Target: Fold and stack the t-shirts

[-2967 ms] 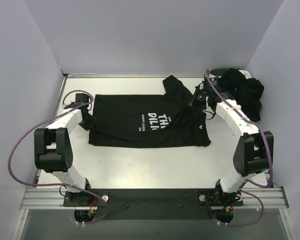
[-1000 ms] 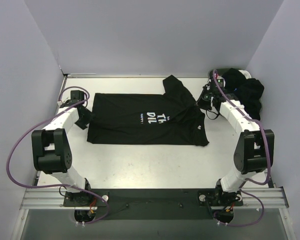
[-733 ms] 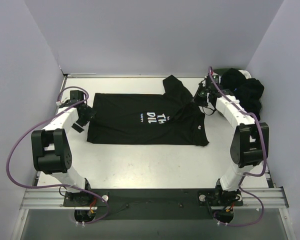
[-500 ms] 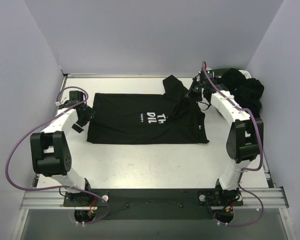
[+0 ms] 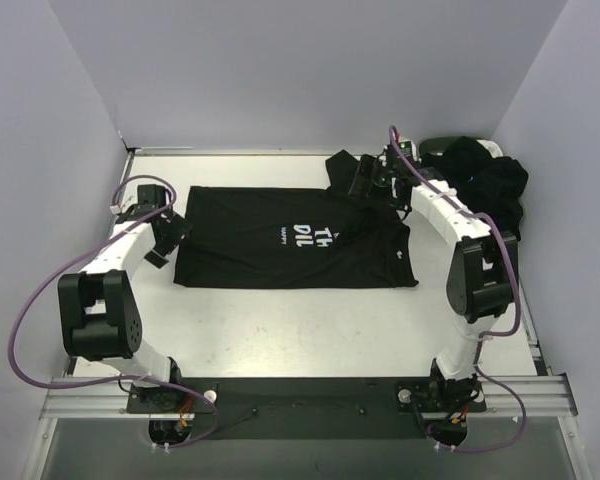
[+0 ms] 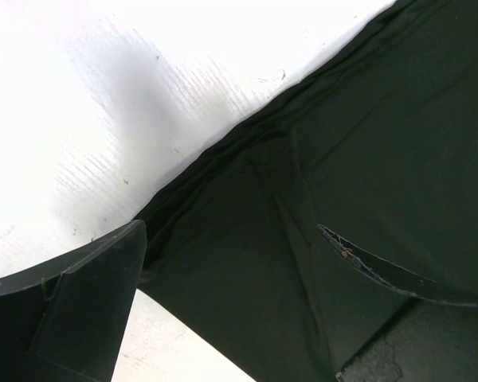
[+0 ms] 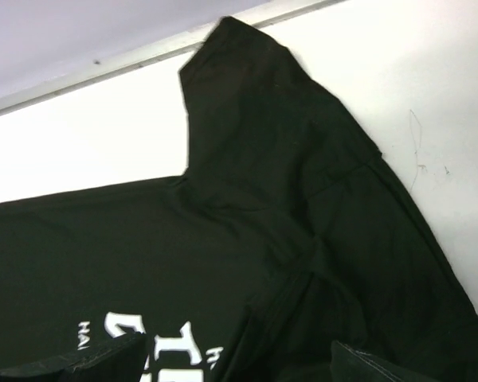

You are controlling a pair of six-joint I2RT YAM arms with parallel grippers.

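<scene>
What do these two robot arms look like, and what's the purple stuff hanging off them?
The left arm and right arm both have white shells with chunky black joint blocks. A purple cable loops loosely along each. The fingers are flat, matte black pieces.

A black t-shirt (image 5: pixel 270 245) lies spread flat across the middle of the counter (image 5: pixel 280 325), its length running left to right. Its near side is folded back over the chest, hiding part of the white lettering (image 5: pixel 308 237). One sleeve (image 5: pixel 342 170) reaches toward the counter's far edge. A crumpled heap of black shirts (image 5: pixel 488 185) sits at the counter's far right corner.
</scene>
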